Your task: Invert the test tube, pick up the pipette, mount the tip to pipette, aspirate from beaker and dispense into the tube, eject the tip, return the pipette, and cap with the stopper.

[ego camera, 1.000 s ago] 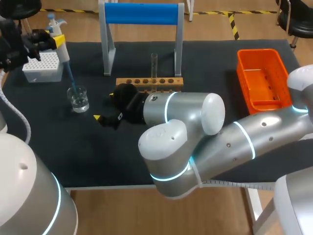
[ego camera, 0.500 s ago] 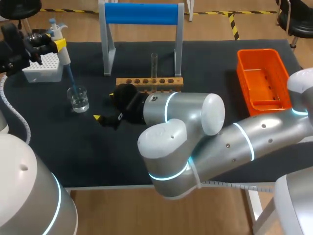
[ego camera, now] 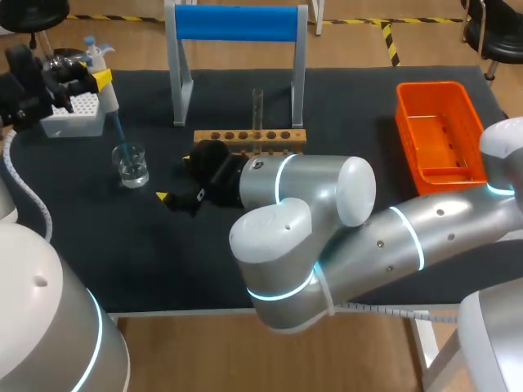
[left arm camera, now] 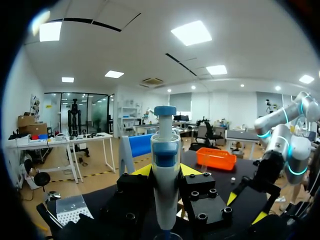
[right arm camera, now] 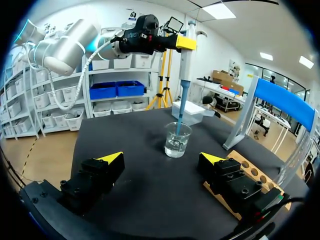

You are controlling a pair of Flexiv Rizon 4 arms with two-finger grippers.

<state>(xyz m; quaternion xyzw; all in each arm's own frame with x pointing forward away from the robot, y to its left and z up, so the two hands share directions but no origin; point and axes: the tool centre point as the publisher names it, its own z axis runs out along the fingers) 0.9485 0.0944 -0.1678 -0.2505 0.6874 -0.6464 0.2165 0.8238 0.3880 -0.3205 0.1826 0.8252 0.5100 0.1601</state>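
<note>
Left gripper (ego camera: 90, 75) clamped the pipette (right arm camera: 186, 60), tip (right arm camera: 179, 117) dipped in the beaker (right arm camera: 177, 140) — aspirating, I'd say; right gripper (right arm camera: 162, 160) gaped empty — dispensing onward remained

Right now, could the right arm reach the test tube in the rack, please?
Probably yes: the right gripper, fingers open, sits beside the rack; the test tube stands exposed with nothing between.
</note>
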